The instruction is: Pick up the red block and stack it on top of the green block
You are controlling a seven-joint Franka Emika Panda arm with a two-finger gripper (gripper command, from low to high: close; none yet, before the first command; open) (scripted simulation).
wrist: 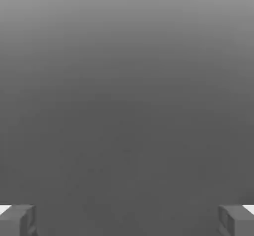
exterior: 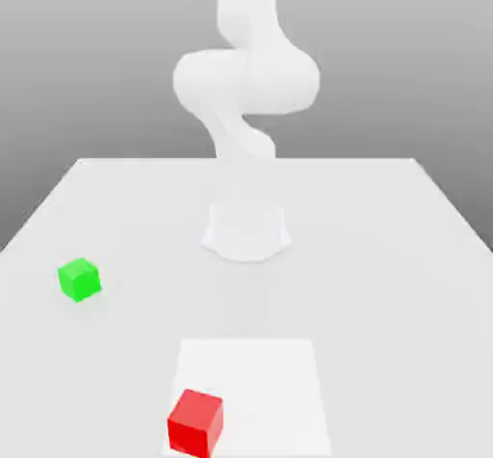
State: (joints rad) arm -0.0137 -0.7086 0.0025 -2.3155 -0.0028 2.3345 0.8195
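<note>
The red block (exterior: 195, 422) is a small bright cube resting near the table's front edge, on the corner of a paler square patch (exterior: 260, 379). The green block (exterior: 79, 279) sits apart from it, farther back and toward the exterior view's left. In the hand view my gripper (wrist: 127, 220) is open: its two grey fingertips (wrist: 17, 220) stand far apart, with nothing but plain grey background between them. My white arm (exterior: 246, 81) rises from its base (exterior: 246, 233) at the table's middle and leaves the top of the exterior view.
The white table (exterior: 385, 254) spreads wide around the base, its back edge running behind the arm. The arm's base stands between the blocks and the table's far side.
</note>
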